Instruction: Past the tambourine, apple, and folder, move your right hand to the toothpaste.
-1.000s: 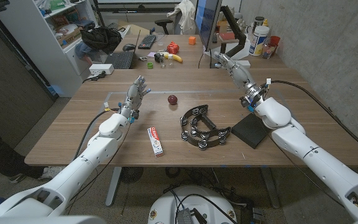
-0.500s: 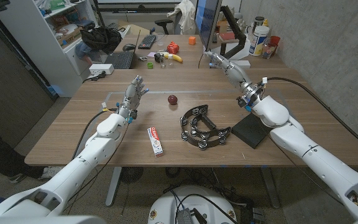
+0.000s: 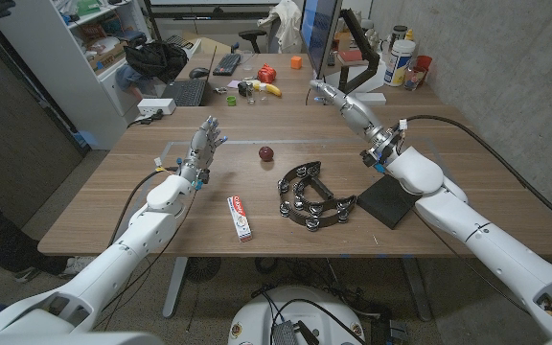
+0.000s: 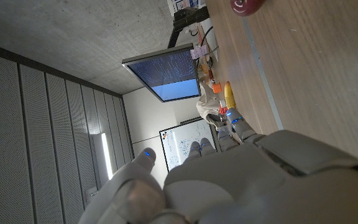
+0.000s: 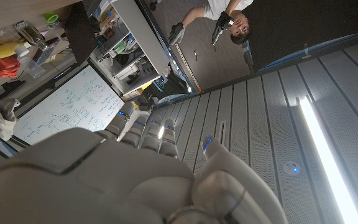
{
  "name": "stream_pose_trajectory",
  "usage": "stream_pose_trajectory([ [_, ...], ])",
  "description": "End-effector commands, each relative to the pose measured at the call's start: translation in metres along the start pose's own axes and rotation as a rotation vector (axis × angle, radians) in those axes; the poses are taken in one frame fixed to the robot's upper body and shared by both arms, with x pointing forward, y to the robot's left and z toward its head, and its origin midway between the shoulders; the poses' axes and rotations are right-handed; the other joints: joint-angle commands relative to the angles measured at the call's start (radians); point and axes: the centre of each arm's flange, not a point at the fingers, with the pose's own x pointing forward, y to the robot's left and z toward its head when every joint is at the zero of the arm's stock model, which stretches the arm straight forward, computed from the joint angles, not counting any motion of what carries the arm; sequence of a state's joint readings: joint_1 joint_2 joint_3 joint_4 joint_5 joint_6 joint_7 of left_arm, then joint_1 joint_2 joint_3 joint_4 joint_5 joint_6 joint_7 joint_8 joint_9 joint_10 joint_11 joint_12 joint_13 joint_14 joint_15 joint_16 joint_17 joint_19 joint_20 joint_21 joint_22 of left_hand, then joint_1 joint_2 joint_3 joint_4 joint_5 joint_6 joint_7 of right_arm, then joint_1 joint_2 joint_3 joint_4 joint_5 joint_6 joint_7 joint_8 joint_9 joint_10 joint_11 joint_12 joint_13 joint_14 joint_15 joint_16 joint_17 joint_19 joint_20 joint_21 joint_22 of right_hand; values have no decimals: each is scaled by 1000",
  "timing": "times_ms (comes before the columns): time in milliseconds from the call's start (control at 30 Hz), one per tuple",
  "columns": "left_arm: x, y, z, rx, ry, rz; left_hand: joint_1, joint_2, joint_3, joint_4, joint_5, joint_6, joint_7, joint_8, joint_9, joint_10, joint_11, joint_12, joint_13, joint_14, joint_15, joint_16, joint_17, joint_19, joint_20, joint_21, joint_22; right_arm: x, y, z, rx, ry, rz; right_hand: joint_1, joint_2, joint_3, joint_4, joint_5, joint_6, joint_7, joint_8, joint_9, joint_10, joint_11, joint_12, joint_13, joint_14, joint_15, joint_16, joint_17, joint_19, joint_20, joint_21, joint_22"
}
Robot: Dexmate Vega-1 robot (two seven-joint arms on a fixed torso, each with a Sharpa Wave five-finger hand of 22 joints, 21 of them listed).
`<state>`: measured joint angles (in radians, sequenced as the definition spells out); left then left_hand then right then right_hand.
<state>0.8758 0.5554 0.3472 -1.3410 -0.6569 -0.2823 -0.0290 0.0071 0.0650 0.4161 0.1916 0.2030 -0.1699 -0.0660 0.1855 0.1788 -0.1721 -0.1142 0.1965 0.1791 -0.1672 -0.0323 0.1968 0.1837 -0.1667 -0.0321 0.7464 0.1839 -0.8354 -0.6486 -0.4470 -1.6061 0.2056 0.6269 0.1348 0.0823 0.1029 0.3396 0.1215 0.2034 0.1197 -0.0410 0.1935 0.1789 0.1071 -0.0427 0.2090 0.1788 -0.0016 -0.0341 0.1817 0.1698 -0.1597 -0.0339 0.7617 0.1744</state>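
Note:
The toothpaste (image 3: 241,217), a white box with red print, lies near the table's front edge, left of centre. A black tambourine (image 3: 311,198) lies in the middle, a dark red apple (image 3: 266,153) behind it, and a black folder (image 3: 390,202) to its right. My right hand (image 3: 345,103) is raised above the table's far right part, fingers stretched out, holding nothing; it is behind the folder and far from the toothpaste. My left hand (image 3: 205,146) stands at the left, fingers spread upward, empty, beyond the toothpaste. The apple (image 4: 246,5) also shows in the left wrist view.
A second desk behind carries a banana (image 3: 271,89), a red object (image 3: 266,72), keyboards (image 3: 186,92) and a monitor (image 3: 320,34). Bottles (image 3: 402,59) stand at the far right. A person (image 5: 229,18) with controllers shows in the right wrist view.
My right hand has moved a little left, stretching out over the table's far edge. The left hand has barely moved.

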Motion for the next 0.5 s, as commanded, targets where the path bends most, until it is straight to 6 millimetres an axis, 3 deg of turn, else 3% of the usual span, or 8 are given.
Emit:
stream_pose_trajectory([
  [33,-1,1,-1,1,0,0,-5,108,-3,0,6,-157,0,7,6,-143,3,4,4,-190,-49,7,5,-193,-83,-6,2,1,7,10,-65,-26,36,11,62,5,-5,-2,11,-1,-2,5,9,-1,2,3,5,-57,8,3,2,-116,-3,4],
  [500,-1,1,1,1,-2,2,-4,108,-5,0,6,-156,0,7,6,-140,3,4,4,-188,-48,6,5,-192,-81,-8,2,6,14,22,-148,-53,87,16,66,10,-7,-2,14,-3,-2,5,9,-5,1,3,7,-58,7,2,6,-120,-6,4],
])
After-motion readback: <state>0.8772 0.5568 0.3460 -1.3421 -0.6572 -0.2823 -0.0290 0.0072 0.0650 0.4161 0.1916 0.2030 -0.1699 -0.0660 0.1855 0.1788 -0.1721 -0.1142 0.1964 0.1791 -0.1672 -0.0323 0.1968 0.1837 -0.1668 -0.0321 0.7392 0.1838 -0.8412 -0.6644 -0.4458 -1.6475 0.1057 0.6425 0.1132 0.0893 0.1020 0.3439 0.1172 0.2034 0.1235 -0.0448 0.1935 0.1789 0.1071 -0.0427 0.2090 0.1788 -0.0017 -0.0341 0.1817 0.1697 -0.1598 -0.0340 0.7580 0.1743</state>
